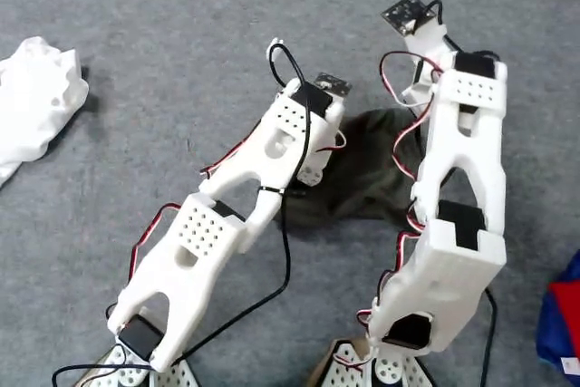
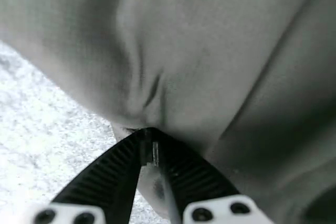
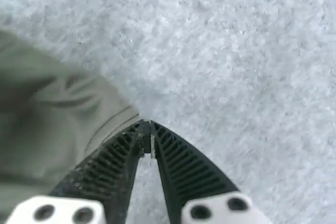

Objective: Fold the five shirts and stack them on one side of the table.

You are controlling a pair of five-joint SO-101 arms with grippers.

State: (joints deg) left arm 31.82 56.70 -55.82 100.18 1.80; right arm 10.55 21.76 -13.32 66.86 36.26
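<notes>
A dark olive shirt (image 1: 367, 169) lies crumpled on the grey table between my two arms. My left gripper (image 1: 313, 172) is at the shirt's left edge; in the left wrist view the gripper (image 2: 149, 136) is shut on a puckered fold of the olive shirt (image 2: 210, 51). My right gripper (image 1: 419, 92) is at the shirt's far right corner. In the right wrist view the gripper (image 3: 147, 128) has its tips together at the hemmed edge of the olive shirt (image 3: 47, 114), pinching that corner. Much of the shirt is hidden under the arms.
A white shirt (image 1: 36, 97) lies bunched at the table's left edge. A blue and red shirt (image 1: 564, 314) shows at the right edge. Grey felt table (image 1: 163, 61) lies open at the back left.
</notes>
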